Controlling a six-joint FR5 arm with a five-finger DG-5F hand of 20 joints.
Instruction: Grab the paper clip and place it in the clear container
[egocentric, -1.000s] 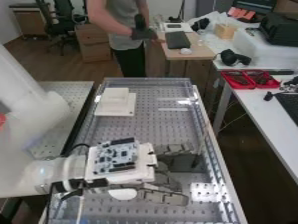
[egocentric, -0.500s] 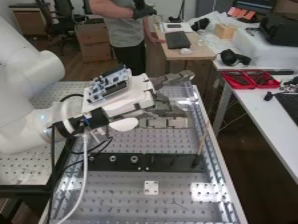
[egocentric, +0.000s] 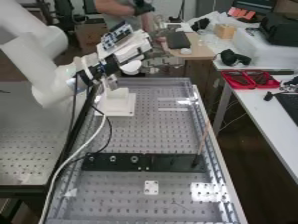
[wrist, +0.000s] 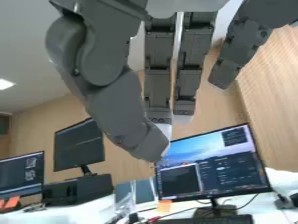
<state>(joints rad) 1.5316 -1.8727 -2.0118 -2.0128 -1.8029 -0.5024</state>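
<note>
Wht. block (egocentric: 114, 107) on bench, below fingers; hand (egocentric: 138, 46) w/ fingers (wrist: 157, 75) approx. straight, spread apart, nothing btwn. them; blk. rack (egocentric: 144, 162) lower, nearer cam. than fingers; thin stick (egocentric: 203, 141) standing at its rt. end. Paper clip loc.: can't tell.

The perforated bench (egocentric: 143, 137) carries a black bar (egocentric: 143, 162), white block (egocentric: 118, 108) and plate (egocentric: 151, 188).

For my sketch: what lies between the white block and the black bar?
Perforated bench top, with cables over part of it, in the high view.
</note>
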